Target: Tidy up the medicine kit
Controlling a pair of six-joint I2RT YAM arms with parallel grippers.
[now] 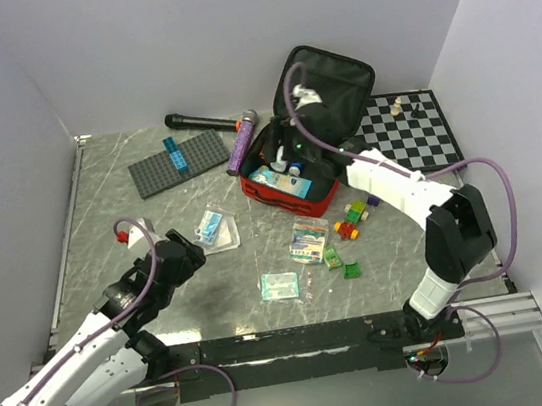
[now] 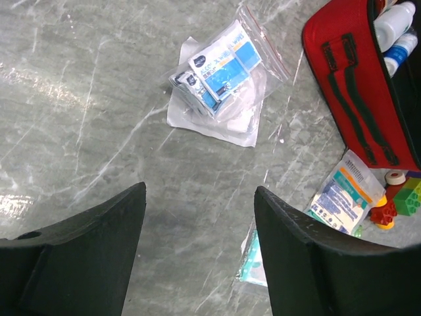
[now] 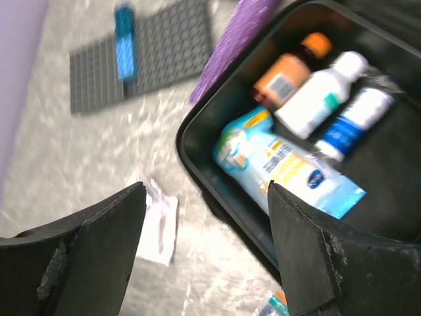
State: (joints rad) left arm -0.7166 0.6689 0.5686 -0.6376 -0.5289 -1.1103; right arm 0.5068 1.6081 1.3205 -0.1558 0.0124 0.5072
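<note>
- The medicine kit, a red soft fabric zip case (image 1: pixel 291 198), lay open at the back middle of the grey marbled table (image 1: pixel 99 202), its black-lined lid tipped up.
- Already inside were an amber bottle with an orange cap (image 3: pixel 289 71), a white plastic bottle (image 3: pixel 317 99), a white bottle with a blue label (image 3: pixel 352 125) and a pale blue and yellow soft packet (image 3: pixel 276 164).
- Not yet packed, on the table in front of the case, were a clear zip bag of blue and white sachets (image 2: pixel 220 72), a blue and orange printed packet (image 1: pixel 310 240) and a small teal packet (image 1: pixel 279 285). I judged the job roughly half done.
- The left gripper (image 2: pixel 199 197) hung wide and empty near the zip bag. The right gripper (image 3: pixel 207 197) was spread wide and empty over the case's edge.
- Print showed on the sachets and bottles, but it was too small or blurred to read.
</note>
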